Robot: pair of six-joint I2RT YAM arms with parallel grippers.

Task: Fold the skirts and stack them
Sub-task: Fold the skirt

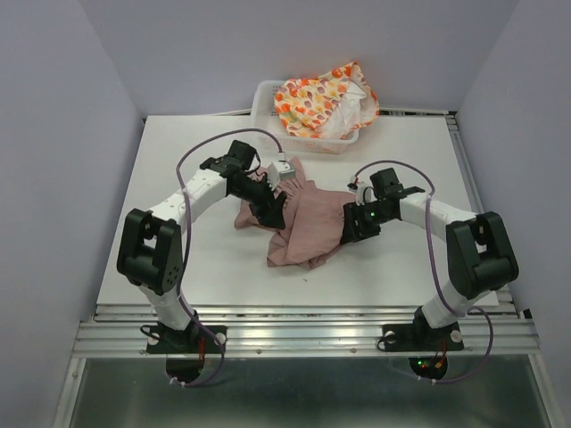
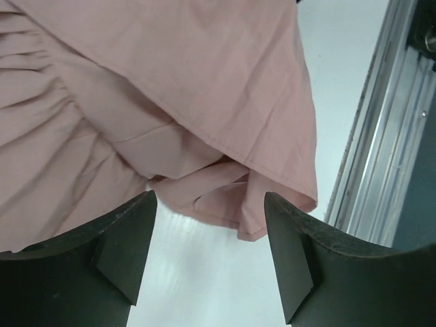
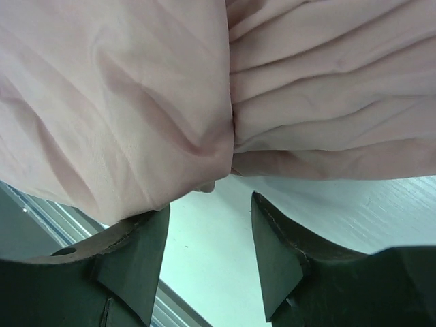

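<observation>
The dusty pink skirt (image 1: pixel 303 223) lies crumpled in the middle of the table, between my two arms. My left gripper (image 1: pixel 275 210) hangs over its left part, open, with only bare table between the jaws; the skirt's hem (image 2: pixel 225 204) lies just beyond the fingertips. My right gripper (image 1: pixel 350 225) is at the skirt's right edge, open too, and pink folds (image 3: pixel 225 102) bunch just past its tips, draping onto one finger (image 3: pixel 133 252). The cream printed skirt (image 1: pixel 323 100) sits heaped in the white basket (image 1: pixel 266 91) at the back.
The basket stands at the table's far edge. An aluminium rail (image 1: pixel 303 325) runs along the near edge, seen also as a metal strip (image 2: pixel 381 136) in the left wrist view. Purple cables loop from both arms.
</observation>
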